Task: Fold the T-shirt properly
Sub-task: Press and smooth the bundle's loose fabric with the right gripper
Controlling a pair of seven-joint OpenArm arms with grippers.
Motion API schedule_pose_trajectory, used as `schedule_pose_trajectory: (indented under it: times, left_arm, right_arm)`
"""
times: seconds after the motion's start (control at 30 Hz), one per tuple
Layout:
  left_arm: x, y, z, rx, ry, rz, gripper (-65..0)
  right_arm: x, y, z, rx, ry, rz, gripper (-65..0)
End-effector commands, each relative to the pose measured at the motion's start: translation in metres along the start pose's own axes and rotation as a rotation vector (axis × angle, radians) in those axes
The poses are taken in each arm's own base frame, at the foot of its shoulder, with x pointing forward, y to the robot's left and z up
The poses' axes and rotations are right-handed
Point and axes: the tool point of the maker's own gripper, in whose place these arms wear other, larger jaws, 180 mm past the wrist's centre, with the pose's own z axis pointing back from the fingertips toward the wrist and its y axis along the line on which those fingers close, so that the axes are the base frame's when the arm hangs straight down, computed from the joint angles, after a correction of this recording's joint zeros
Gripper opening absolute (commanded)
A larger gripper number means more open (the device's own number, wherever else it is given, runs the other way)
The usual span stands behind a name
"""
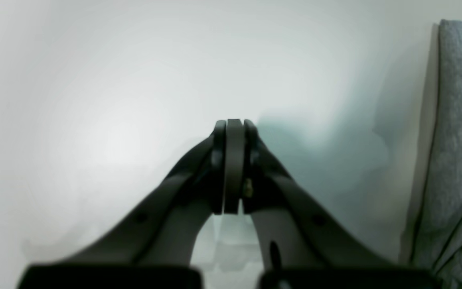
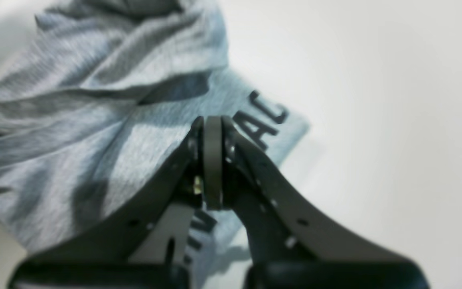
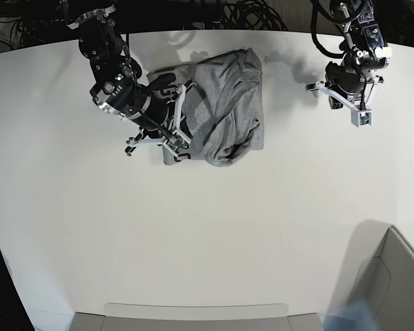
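The T-shirt [image 3: 224,110] lies crumpled in a heap at the back middle of the white table [image 3: 207,227], light grey, with folds and a sleeve bunched up. In the right wrist view the T-shirt [image 2: 94,120] shows black block letters near one corner. My right gripper [image 2: 213,119] hangs shut just over that lettered corner, with no cloth visible between its pads; in the base view the right gripper [image 3: 179,146] is at the heap's front left corner. My left gripper [image 1: 234,122] is shut and empty over bare table, with the T-shirt [image 1: 455,140] off to its side. In the base view the left gripper [image 3: 362,117] sits well right of the heap.
A grey bin [image 3: 393,283] stands at the front right corner. A flat grey tray edge [image 3: 193,314] runs along the table's front. Black cables [image 3: 248,14] lie behind the table's back edge.
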Motion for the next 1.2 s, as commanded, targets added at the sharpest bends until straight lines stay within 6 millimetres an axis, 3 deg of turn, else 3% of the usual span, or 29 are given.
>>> schedule_pose_trajectory:
  times: [0.0,0.1,0.2,0.4,0.57,0.7,0.97,1.17]
  left_arm:
    - [0.011,0.000,0.003,-0.004,-0.039,-0.011,-65.0]
    - [0.011,0.000,0.003,-0.004,-0.039,-0.011,-65.0]
    - [0.011,0.000,0.003,-0.004,-0.039,-0.011,-65.0]
    - [0.011,0.000,0.003,-0.004,-0.039,-0.011,-65.0]
    - [0.011,0.000,0.003,-0.004,-0.039,-0.011,-65.0]
    - [0.011,0.000,0.003,-0.004,-0.039,-0.011,-65.0]
    - [0.011,0.000,0.003,-0.005,-0.039,-0.012,-65.0]
    - [0.010,0.000,0.003,-0.005,-0.038,-0.013,-65.0]
  right_arm:
    - [0.011,-0.008,-0.003,-0.016,-0.033,0.003,-65.0]
    - [0.003,-0.010,-0.018,0.003,0.000,-0.017,-65.0]
    - [0.011,0.003,-0.032,0.048,0.007,0.014,-65.0]
    - [0.051,0.034,-0.058,0.136,-0.030,0.102,-65.0]
    - [0.064,0.039,-0.091,0.176,0.002,0.104,-65.0]
    - [0.084,0.060,-0.112,0.235,-0.047,0.134,-65.0]
    - [0.131,0.082,-0.120,0.292,-0.237,0.148,-65.0]
    - [0.134,0.084,-0.112,0.290,-0.232,0.170,-65.0]
